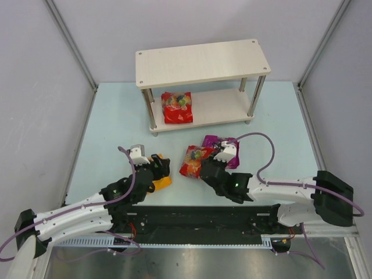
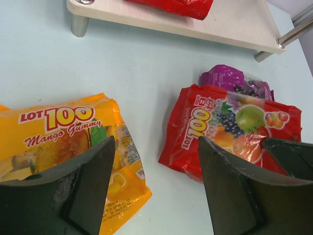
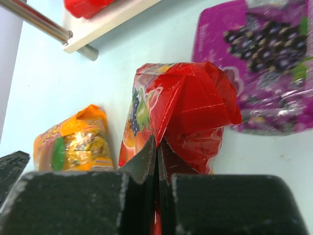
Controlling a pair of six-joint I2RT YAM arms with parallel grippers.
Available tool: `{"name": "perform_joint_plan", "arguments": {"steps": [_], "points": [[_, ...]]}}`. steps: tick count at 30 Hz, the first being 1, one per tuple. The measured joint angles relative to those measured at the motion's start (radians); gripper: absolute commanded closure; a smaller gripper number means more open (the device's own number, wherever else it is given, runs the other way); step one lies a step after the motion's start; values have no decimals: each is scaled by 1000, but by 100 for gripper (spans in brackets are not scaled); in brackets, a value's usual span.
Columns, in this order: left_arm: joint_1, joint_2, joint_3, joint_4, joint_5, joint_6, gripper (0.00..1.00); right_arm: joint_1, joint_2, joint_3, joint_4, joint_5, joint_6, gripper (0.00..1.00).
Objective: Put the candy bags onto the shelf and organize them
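red candy bag — lengthwise away from right hand | pinched

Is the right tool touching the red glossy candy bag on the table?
Touching. Right wrist view: right tool pinches the red glossy candy bag between shut fingers.

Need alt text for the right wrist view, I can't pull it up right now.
The right gripper is shut on the crumpled edge of a red bag. Purple bag beyond it to the right, orange bag to the left; shelf corner with another red bag at top left.
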Motion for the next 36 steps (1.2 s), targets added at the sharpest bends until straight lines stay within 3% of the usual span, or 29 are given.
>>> {"name": "perform_joint_plan", "arguments": {"steps": [1,2,4,5,6,17,22,28,36], "points": [[0,-2,0,-2,-4,0,26,18,20,15,-9,25,23,100],[0,-5,0,-7,-8,0,26,35,47,38,-21,42,41,80],[0,-11,0,-21,-18,0,26,63,97,83,-35,40,46,56],[0,-16,0,-26,-21,0,26,73,117,106,-38,36,38,44],[0,-21,0,-29,-21,0,26,80,127,121,-38,25,31,42],[0,-82,-11,-32,-21,-2,26,141,61,151,-151,-105,-245,31],[0,-65,-14,-32,-18,-4,26,8,-26,141,-97,-174,-427,27],[0,-43,-14,-13,12,-3,27,-385,37,135,34,-659,-574,27],[0,15,-14,9,74,-5,28,-486,192,126,81,-1121,-687,31]]}}
